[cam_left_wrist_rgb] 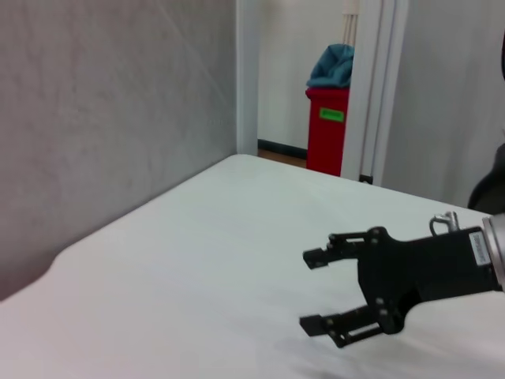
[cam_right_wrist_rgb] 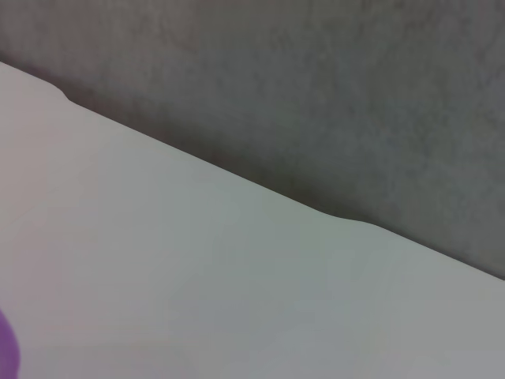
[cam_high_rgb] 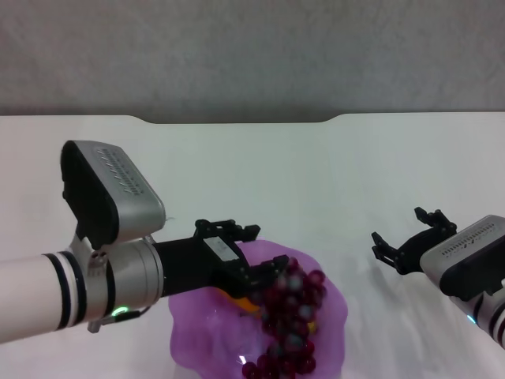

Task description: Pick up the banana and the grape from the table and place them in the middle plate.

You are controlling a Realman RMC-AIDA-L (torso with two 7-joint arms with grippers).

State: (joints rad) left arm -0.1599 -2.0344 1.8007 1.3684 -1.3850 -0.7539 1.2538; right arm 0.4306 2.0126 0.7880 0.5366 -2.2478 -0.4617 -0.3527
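The middle plate (cam_high_rgb: pixel 197 332), translucent purple with a wavy rim, lies on the white table (cam_high_rgb: pixel 331 174) at the near centre. The grape bunch (cam_high_rgb: pixel 292 316), dark red and purple, lies in the plate. A bit of the banana (cam_high_rgb: pixel 248 303) shows under it, mostly hidden. My left gripper (cam_high_rgb: pixel 268 249) hangs over the plate with its jaws apart, one finger right by the top of the bunch. My right gripper (cam_high_rgb: pixel 398 229) is open and empty, just above the table right of the plate; it also shows in the left wrist view (cam_left_wrist_rgb: pixel 316 292). A sliver of the plate (cam_right_wrist_rgb: pixel 6 349) shows in the right wrist view.
The table's far edge has a notch (cam_high_rgb: pixel 237 120) and meets a grey wall. In the left wrist view a red bin (cam_left_wrist_rgb: pixel 327 130) stands in a doorway beyond the table's end.
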